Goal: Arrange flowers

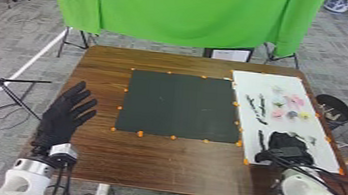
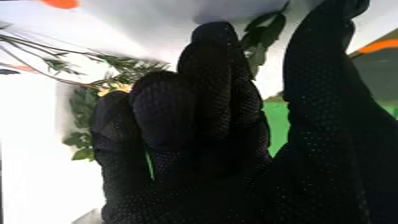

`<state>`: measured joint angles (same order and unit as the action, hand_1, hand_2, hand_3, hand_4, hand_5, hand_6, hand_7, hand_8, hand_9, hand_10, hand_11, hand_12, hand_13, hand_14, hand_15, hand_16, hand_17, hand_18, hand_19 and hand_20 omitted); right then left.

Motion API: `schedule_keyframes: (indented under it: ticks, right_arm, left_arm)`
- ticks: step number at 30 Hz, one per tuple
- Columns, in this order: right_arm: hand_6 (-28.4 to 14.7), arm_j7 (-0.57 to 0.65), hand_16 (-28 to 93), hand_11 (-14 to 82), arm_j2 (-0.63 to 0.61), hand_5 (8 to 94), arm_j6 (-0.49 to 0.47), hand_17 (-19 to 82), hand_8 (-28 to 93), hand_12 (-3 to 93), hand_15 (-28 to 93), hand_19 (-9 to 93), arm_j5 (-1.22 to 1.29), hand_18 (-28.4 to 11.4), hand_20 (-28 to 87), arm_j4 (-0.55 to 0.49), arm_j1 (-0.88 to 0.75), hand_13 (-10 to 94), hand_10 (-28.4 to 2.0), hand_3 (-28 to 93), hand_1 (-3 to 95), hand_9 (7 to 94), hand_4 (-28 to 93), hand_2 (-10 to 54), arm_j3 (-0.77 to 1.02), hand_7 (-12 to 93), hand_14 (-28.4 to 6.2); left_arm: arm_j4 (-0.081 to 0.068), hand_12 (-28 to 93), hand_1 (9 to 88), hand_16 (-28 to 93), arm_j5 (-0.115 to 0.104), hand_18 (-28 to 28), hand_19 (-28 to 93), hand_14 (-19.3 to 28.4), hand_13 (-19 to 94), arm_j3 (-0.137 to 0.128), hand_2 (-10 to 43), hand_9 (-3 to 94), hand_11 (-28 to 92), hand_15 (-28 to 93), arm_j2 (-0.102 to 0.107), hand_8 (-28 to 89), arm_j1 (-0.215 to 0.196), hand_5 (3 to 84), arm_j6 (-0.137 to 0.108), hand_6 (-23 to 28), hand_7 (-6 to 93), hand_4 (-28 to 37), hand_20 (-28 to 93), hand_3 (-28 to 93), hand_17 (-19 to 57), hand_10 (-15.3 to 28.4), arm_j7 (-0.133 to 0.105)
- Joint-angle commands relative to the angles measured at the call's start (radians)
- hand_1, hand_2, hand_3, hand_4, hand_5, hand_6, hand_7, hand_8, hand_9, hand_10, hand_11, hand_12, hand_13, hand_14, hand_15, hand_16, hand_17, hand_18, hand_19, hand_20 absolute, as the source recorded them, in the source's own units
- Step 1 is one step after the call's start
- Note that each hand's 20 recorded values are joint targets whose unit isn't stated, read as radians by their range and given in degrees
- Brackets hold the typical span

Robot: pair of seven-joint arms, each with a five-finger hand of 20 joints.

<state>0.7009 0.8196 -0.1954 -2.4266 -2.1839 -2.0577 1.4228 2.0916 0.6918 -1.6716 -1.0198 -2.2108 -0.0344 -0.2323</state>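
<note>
Dark-green leafy stem [image 1: 261, 139] lies just left of my right fingers [image 1: 289, 142], long axis pointing away | thumb apart, grip empty | left hand [image 1: 60, 119] farther off

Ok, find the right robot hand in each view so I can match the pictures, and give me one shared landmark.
Head view: the right robot hand is over the near part of the white sheet, to the right of the black mat.
Right wrist view: its black glove is in the foreground, in front of green leaves.
Shared landmark: the white sheet.
</note>
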Motion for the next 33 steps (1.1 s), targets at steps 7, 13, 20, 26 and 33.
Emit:
schedule_keyframes:
  ticks: [7,13,20,26,33]
  right_arm:
    - [0.2,-0.053,32,43.3,0.001,67.3,-0.024,39,4,49.8,70,92,0.016,-19.7,46,0.090,-0.012,72,-7.8,69,44.5,76.3,-28,-9.5,-0.064,39,-7.4]
    - [0.3,-0.001,33,39.8,0.002,67.1,-0.038,39,4,55.1,70,92,-0.044,-19.6,47,0.114,0.004,72,-6.9,67,46.9,76.9,-28,-9.5,-0.098,39,-6.7]
    - [0.1,-0.064,33,43.0,0.009,66.3,0.060,38,1,51.1,71,91,-0.022,-19.6,48,0.163,0.004,71,-7.6,71,44.0,75.1,-28,-9.5,-0.110,39,-7.1]
    - [2.1,-0.168,36,43.6,0.019,74.6,0.086,40,12,58.3,74,93,0.022,-20.7,53,0.181,-0.037,77,-5.9,82,49.3,84.6,-28,-9.5,-0.066,45,-6.9]
    - [0.2,-0.234,38,61.2,0.022,61.2,0.132,38,22,61.7,83,93,0.097,-20.8,59,0.201,-0.058,72,-7.3,90,40.7,75.9,-19,-8.0,-0.035,62,-8.0]
  left_arm:
    - [-0.001,20,25.5,3,0.004,23.8,39,14.9,16,0.002,-9.2,19.6,19,25,-0.003,-10,-0.012,24.9,0.008,3.1,20.5,-28.2,9,67,-11.0,10.6,0.009]
    - [-0.001,20,25.6,3,0.008,23.8,39,14.8,16,0.002,-9.2,19.6,19,25,-0.005,-10,-0.010,24.9,0.009,3.0,20.4,-28.2,9,67,-11.0,10.6,0.012]
    - [0.002,20,25.6,3,0.004,23.9,39,14.9,16,0.008,-9.1,19.6,18,25,-0.013,-10,-0.016,24.9,0.002,3.0,20.4,-28.2,9,67,-11.0,10.6,0.009]
    - [0.004,20,25.3,3,0.002,23.9,39,14.9,16,0.006,-8.7,19.5,19,25,-0.020,-10,-0.021,25.0,-0.010,3.0,20.4,-28.2,9,67,-11.1,10.6,0.010]
    - [0.000,20,25.4,3,0.000,23.9,39,14.9,16,0.006,-8.5,19.6,18,25,-0.020,-10,-0.022,25.0,-0.010,3.1,20.4,-28.3,9,67,-11.1,10.6,0.009]
